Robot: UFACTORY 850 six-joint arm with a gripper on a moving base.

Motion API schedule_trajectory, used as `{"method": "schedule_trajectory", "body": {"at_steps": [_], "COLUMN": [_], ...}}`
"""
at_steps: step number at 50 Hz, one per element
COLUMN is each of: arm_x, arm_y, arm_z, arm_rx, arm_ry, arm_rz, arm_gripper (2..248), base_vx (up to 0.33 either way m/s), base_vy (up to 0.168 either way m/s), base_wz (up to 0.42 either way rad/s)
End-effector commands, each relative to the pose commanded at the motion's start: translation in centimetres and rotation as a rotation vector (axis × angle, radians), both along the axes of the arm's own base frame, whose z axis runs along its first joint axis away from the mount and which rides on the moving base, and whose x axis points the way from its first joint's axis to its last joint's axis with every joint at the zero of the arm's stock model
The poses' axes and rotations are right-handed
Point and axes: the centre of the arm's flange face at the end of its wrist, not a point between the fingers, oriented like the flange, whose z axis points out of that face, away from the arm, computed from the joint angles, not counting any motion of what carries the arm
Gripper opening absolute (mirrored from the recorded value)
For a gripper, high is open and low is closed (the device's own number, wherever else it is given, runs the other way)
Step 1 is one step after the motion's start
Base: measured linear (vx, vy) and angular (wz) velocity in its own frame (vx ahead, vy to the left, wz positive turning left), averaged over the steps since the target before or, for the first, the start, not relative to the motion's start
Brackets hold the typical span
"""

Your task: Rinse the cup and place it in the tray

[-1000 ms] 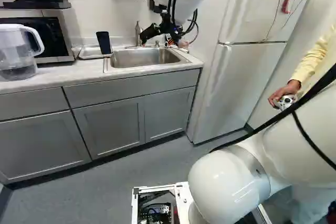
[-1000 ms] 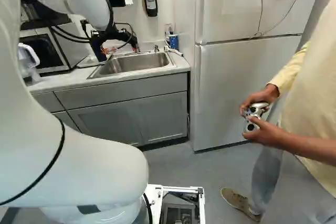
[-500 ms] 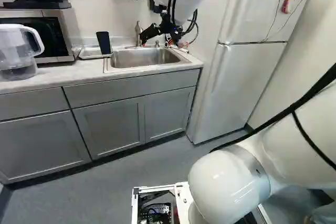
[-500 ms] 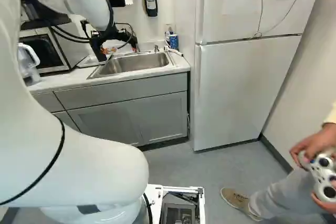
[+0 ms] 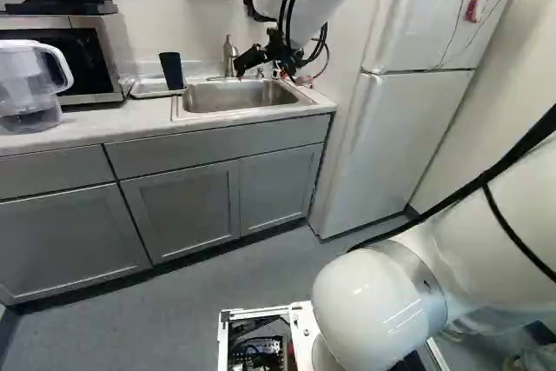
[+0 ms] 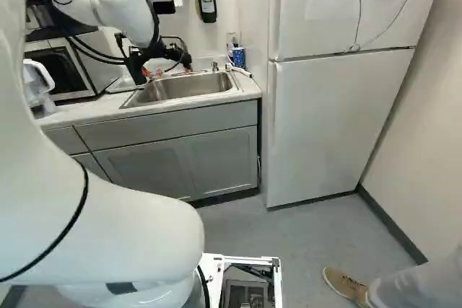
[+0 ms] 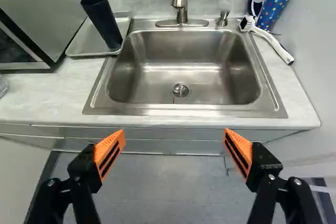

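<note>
- Standing in the tray (image 7: 86,40), left of the sink (image 7: 157,85), the dark cup (image 7: 103,22) is being supported roughly upright; a slight lean is not being ruled out, nor is wetness being revealed.
- If a grasp for rinsing is being planned, a forward and leftward move is being called for, so that the cup's rising long axis is being met from opposite sides.
- Right of the cup, and well short of it, the pincer (image 7: 173,142) is being held empty before the sink, its fingers (image 7: 111,148) being spread wide.
</note>
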Motion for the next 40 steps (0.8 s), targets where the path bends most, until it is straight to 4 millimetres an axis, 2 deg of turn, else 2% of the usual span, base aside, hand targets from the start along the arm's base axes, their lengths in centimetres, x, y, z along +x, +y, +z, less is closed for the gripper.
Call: {"method": "schedule_trajectory", "body": {"at_steps": [20, 40], "arm_x": [0.1, -0.2], "arm_y": [-1.0, -2.6], "arm_z": [-2.8, -6.8], "arm_rx": [-0.001, -0.003], "arm_ry": [-0.030, -0.074], "arm_rz": [-0.038, -0.088], "arm_gripper": [247, 247], "base_vx": [0.000, 0.000], "base_vy": [0.000, 0.000], "base_wz": [0.000, 0.000]}}
